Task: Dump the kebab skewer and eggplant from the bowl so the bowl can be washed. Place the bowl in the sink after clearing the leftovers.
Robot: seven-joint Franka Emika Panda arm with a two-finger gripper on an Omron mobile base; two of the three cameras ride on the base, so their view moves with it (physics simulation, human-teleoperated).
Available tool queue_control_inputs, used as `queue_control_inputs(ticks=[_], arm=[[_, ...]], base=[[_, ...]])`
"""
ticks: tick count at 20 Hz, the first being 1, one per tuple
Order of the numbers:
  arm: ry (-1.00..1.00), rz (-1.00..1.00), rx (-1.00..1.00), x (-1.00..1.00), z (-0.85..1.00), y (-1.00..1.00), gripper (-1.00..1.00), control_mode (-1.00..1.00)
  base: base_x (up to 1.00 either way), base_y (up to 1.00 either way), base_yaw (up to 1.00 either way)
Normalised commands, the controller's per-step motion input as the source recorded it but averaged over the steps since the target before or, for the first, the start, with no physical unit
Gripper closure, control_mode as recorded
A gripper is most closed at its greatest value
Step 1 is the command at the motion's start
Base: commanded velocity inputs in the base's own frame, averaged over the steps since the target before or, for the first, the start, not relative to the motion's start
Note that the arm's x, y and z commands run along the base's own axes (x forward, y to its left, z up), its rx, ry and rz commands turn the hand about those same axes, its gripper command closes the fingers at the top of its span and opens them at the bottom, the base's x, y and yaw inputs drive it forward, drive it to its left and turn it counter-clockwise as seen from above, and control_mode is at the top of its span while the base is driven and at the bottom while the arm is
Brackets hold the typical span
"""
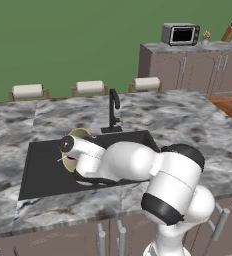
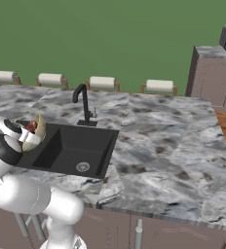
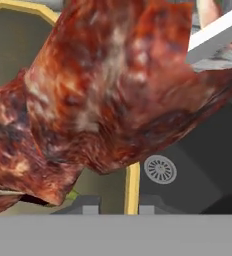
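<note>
The bowl (image 1: 77,136) is up off the counter (image 1: 188,120), tipped steeply on edge over the left end of the sink (image 1: 48,170), its yellow-tan rim peeking out behind the wrist. Inside it, the kebab skewer (image 3: 113,85) crowds right against the hand camera, red-brown meat chunks sliding across the bowl's inner wall, with the pale stick (image 3: 215,32) angling off to the upper right. No eggplant to be made out from here; a tiny green fleck under the meat could be its stem, but that's too small to call.

The gripper (image 1: 70,152) sits at the bowl's lower rim and seems to be carrying it, though the jaws themselves are hidden behind the wrist and the meat, so I can't tell how wide they stand.

My read: this is the dump itself, mid-tilt. To do it well, the tilt should go further and slowly, rim lowest, so the skewer slides clear rather than wedging across the bowl. The grip needs to stay firm as the load shifts.

The hand view gives the drain (image 3: 160,169) just right of the rim, so the leftovers look set to fall into the basin. The right base view adds the meat (image 2: 32,126) showing above the tipped bowl, and the faucet (image 2: 83,104) standing well clear at the sink's far edge.
</note>
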Motion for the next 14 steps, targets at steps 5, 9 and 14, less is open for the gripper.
queue_control_inputs(ticks=[5,9,14], arm=[[-0.14,0.00,-0.09,0.00,0.13,0.09,1.00,-1.00],[-0.08,0.00,-0.15,-0.01,0.00,0.16,1.00,-1.00],[0.00,0.00,-0.05,-0.01,0.00,0.00,1.00,-1.00]], base=[[0.00,0.00,0.00],[0.00,0.00,0.00],[0.00,0.00,0.00]])
